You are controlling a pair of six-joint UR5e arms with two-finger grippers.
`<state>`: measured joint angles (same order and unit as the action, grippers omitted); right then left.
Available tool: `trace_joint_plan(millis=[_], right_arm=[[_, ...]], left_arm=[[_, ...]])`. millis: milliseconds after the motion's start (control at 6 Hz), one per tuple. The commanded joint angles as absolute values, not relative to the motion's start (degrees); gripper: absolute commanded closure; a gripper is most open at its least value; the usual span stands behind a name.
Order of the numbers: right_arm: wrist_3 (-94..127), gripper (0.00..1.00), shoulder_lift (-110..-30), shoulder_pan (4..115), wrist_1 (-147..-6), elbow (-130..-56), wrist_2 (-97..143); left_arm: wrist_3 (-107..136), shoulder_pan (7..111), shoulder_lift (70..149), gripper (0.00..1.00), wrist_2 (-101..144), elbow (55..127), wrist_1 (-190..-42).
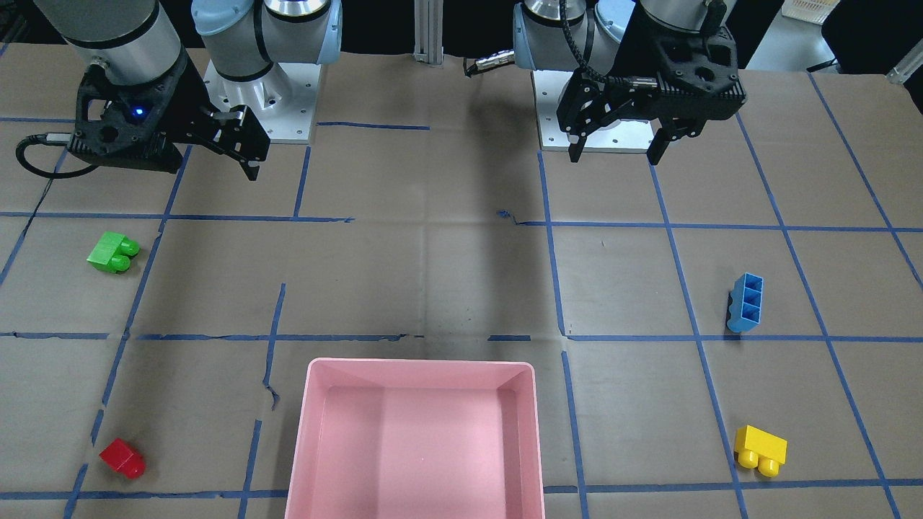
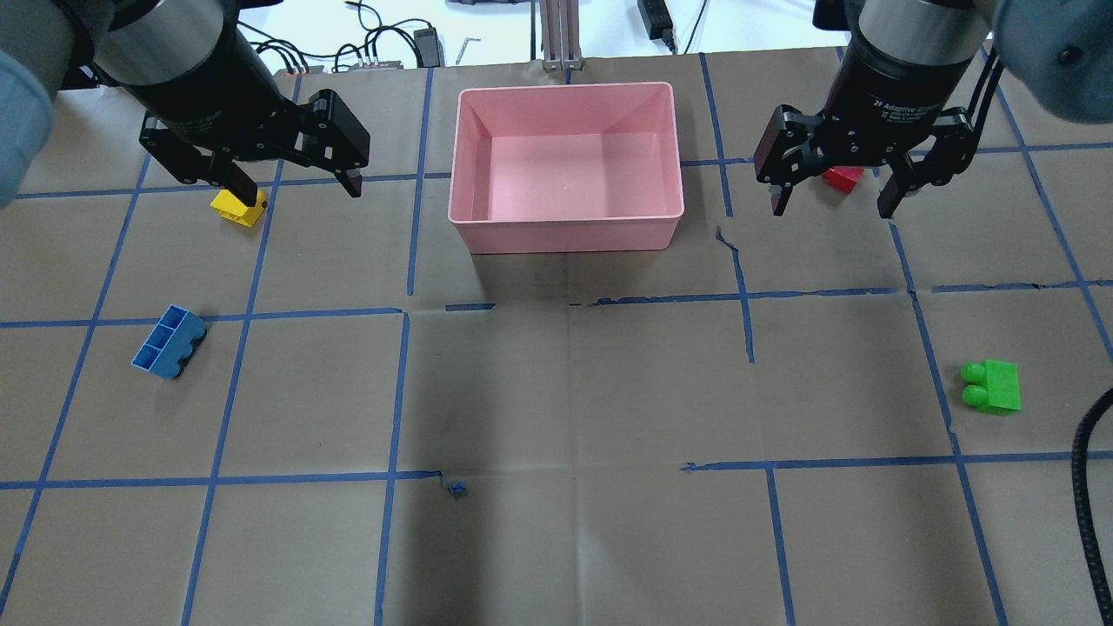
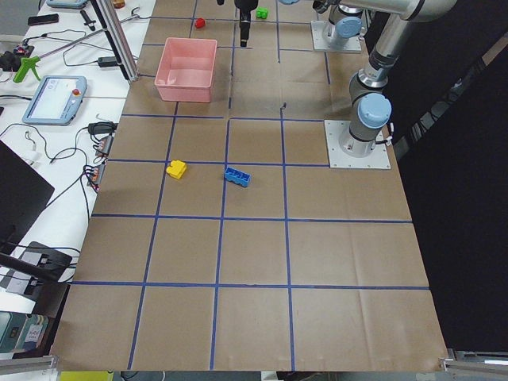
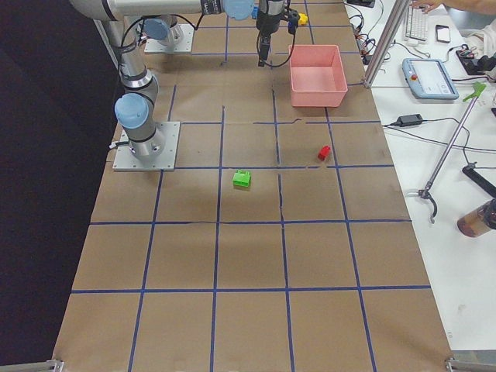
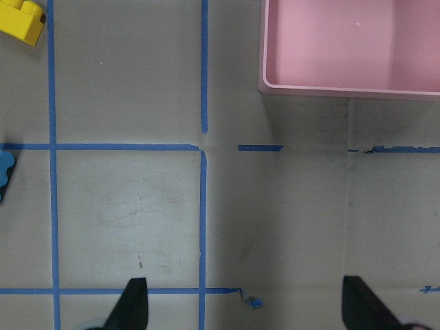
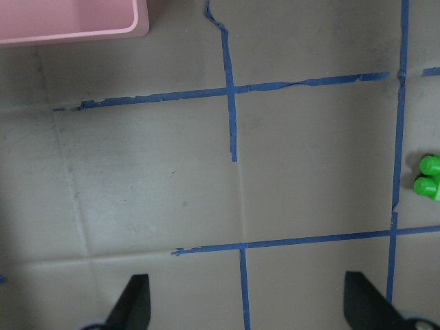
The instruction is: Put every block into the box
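The pink box (image 2: 565,231) stands empty at the far middle of the table. The yellow block (image 2: 238,209) lies left of it, partly behind my left gripper (image 2: 296,187), which is open and empty above the table. The long blue block (image 2: 169,342) lies nearer on the left. The red block (image 2: 842,178) lies right of the box, partly hidden behind my right gripper (image 2: 830,209), which is open and empty above the table. The green block (image 2: 992,385) lies nearer on the right; its studs show in the right wrist view (image 6: 430,177).
Brown paper with a grid of blue tape lines covers the table (image 2: 565,417). The arm bases (image 1: 259,94) sit at the robot's edge. A metal post (image 2: 561,35) and cables stand behind the box. Side benches (image 3: 55,95) hold tools and a tablet.
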<state>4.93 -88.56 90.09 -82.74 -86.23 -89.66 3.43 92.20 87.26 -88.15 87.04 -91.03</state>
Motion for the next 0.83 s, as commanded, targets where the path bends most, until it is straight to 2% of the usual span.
trace_joint_plan(millis=[0,667], right_arm=[[5.01,0.0,-88.77,90.09,-82.97,-86.22,-89.65],[5.01,0.0,-88.68,90.09,-82.88,-86.31,-89.74]], left_arm=[[3.43,92.11,87.28,0.01,-88.15,87.01,-90.79],[3.34,91.67,88.24,0.01,-87.8,85.96,-90.62]])
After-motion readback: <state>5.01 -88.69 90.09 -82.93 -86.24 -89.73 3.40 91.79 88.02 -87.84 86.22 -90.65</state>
